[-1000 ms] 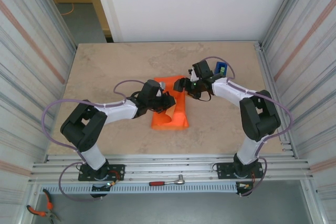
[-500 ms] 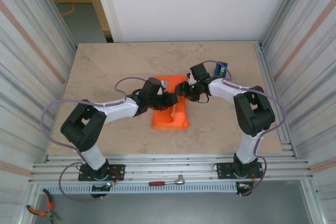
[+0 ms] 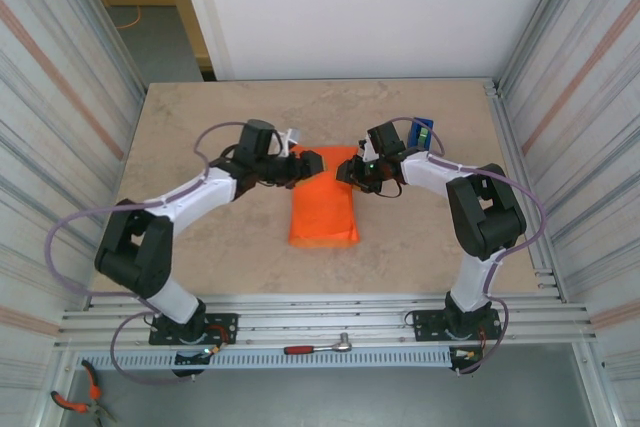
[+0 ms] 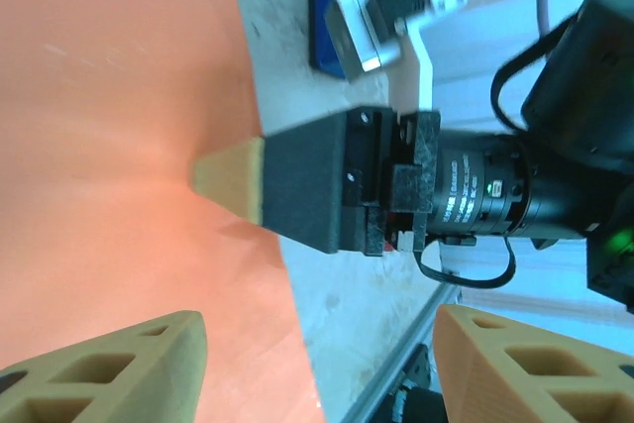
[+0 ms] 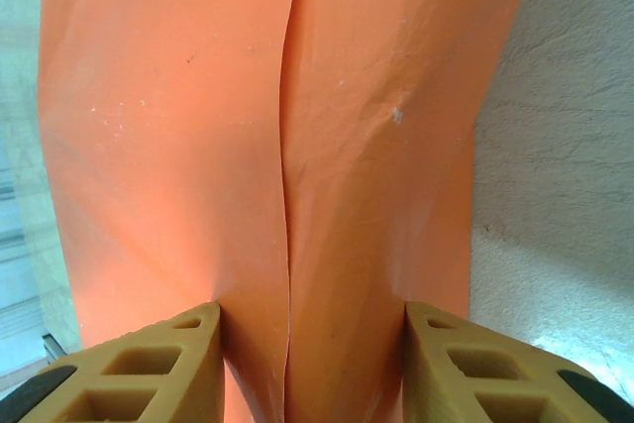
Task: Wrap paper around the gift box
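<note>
Jaws of the right gripper stand partly closed with the paper filling the gap and touching both inner faces, so it appears to pinch the far end of the wrap. The left gripper hangs wide open with nothing between its fingers, one finger over the orange sheet and the other over the bare table, just beside the right gripper's tip.

The paper lies mid-table as a folded orange sleeve. The gift box is judged to be inside it, covered on every visible side. A fold edge runs down the right side of the top face, by the right gripper.

The sleeve's long axis runs from the arm bases toward the far edge of the table, almost straight. Its far end sits between the two grippers and its near end points back at the bases. The blue tape dispenser stands well apart to the right, behind the right arm.

The sheet looks thin, light and smooth. It will likely spring open if released, crease readily, and tear under a hard pull. The box inside is probably stiff and light enough to slide within the sleeve. The best hold is likely the loose paper beyond the box's end, or the fold edge on the right side.
</note>
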You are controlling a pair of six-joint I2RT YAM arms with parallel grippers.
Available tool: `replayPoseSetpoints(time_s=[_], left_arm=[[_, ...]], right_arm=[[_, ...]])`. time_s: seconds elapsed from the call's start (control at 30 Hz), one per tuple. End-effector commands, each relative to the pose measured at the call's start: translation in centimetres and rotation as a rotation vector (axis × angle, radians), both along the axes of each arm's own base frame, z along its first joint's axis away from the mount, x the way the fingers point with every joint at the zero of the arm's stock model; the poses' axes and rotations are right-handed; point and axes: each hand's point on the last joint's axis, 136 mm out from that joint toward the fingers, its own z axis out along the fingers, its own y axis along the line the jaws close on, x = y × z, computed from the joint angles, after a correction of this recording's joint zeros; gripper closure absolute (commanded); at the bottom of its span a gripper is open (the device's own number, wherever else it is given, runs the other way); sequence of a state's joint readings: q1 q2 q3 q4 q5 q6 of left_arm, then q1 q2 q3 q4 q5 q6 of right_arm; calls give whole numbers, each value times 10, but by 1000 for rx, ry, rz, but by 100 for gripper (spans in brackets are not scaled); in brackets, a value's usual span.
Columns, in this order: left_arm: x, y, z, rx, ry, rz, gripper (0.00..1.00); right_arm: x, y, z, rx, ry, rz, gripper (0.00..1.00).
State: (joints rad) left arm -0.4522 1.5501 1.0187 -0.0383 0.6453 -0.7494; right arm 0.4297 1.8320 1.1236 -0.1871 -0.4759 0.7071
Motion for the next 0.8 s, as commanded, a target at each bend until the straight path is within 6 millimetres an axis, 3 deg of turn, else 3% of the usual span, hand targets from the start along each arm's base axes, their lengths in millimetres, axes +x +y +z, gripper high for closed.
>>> replayPoseSetpoints(time_s=[0.0, 0.1, 0.23, 0.77], left_arm=[[-2, 42, -16, 100, -26, 57, 35], [2, 64, -33, 149, -26, 94, 32], [4, 66, -47, 174, -42, 65, 29], [0, 24, -97, 204, -44, -71, 25]], right_arm=[[-9, -13, -19, -52, 56, -29, 64], [-11, -13, -20, -54, 60, -27, 65], [-11, -13, -22, -54, 63, -27, 65], [-14, -10, -25, -58, 75, -23, 66]])
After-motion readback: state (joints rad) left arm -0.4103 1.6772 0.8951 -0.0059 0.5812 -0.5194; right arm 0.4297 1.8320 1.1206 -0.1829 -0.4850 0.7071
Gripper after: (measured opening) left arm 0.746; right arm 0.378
